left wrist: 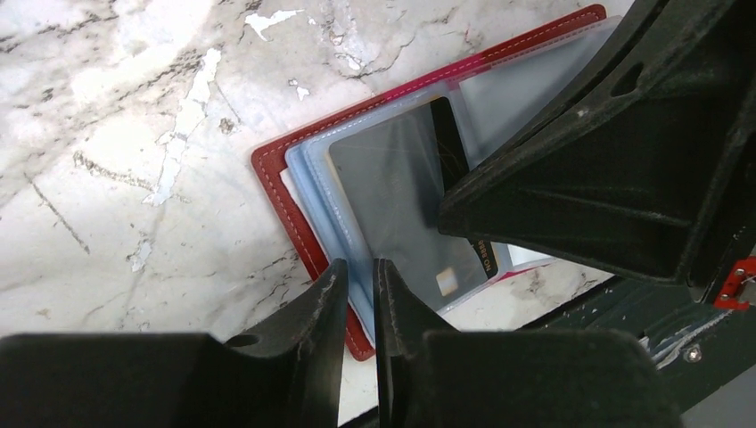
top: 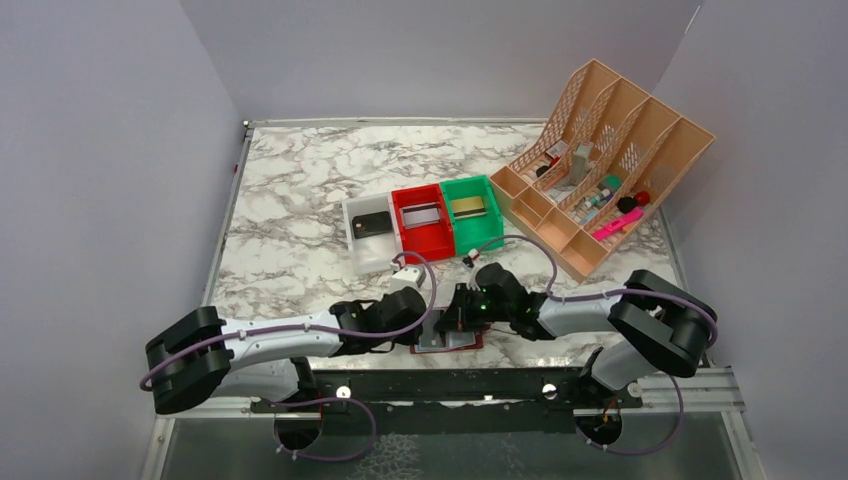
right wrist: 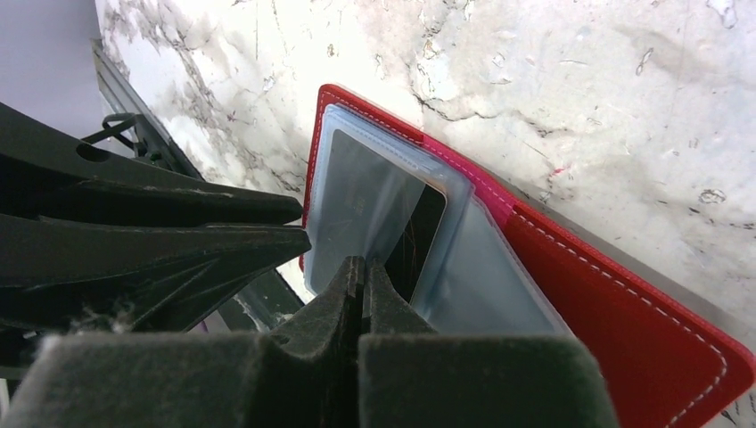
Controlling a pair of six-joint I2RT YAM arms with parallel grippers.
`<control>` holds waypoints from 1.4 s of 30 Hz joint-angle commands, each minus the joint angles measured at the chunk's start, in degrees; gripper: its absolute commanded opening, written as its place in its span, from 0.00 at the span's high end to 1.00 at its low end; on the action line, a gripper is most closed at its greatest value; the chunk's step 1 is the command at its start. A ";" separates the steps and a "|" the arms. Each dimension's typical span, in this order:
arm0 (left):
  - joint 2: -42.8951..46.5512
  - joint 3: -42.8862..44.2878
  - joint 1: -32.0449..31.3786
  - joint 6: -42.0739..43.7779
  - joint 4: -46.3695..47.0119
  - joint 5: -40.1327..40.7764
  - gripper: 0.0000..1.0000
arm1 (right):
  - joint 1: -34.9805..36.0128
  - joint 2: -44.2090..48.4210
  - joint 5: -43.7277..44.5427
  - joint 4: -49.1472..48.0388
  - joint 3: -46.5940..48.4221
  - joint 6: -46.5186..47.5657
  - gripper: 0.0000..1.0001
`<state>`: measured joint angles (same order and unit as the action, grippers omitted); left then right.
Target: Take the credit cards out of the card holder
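Note:
The card holder (left wrist: 276, 178) lies open at the table's near edge (top: 468, 344), dark red with light-blue pocket sleeves (right wrist: 499, 285). A dark credit card (left wrist: 445, 143) sits in the top sleeve, with its black edge (right wrist: 426, 227) sticking out of the opening. My left gripper (left wrist: 360, 266) is pinched on the sleeve's outer edge, its jaws almost together. My right gripper (right wrist: 364, 263) is shut at the opening, one finger (left wrist: 571, 178) lying across the card's exposed edge. The card's lower end is hidden behind those fingers.
Behind the holder stand three small bins: a clear bin (top: 352, 245) with a black card (top: 371, 223), a red bin (top: 428, 241) with a grey card (top: 421, 214), and a green bin (top: 478, 232) with a gold card (top: 473, 206). A peach organizer (top: 640, 130) stands at the back right. The black base rail (top: 450, 385) runs just in front of the holder.

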<state>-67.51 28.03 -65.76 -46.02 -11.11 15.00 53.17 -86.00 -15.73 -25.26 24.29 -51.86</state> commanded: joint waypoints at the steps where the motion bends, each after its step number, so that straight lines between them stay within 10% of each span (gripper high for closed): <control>1: 3.14 0.57 -0.19 -0.49 -3.12 2.15 0.75 | 0.53 2.87 3.68 1.58 0.11 -0.37 0.99; 14: 9.04 -0.16 -0.24 -1.27 -4.18 2.74 0.46 | 0.53 8.89 8.81 4.82 -2.11 -1.99 0.95; 23: 6.10 0.60 -0.17 -0.40 -3.49 2.47 0.48 | 0.53 13.48 11.10 11.71 -3.39 0.39 0.68; 42: 2.91 -6.44 -0.22 1.91 12.11 -4.03 0.69 | 0.53 -3.04 4.42 -5.05 -7.38 -7.28 0.75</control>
<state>-63.29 22.20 -65.76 -45.23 -4.34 12.93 53.30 -85.73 -11.49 -31.59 19.44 -56.34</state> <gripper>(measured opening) 0.350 0.262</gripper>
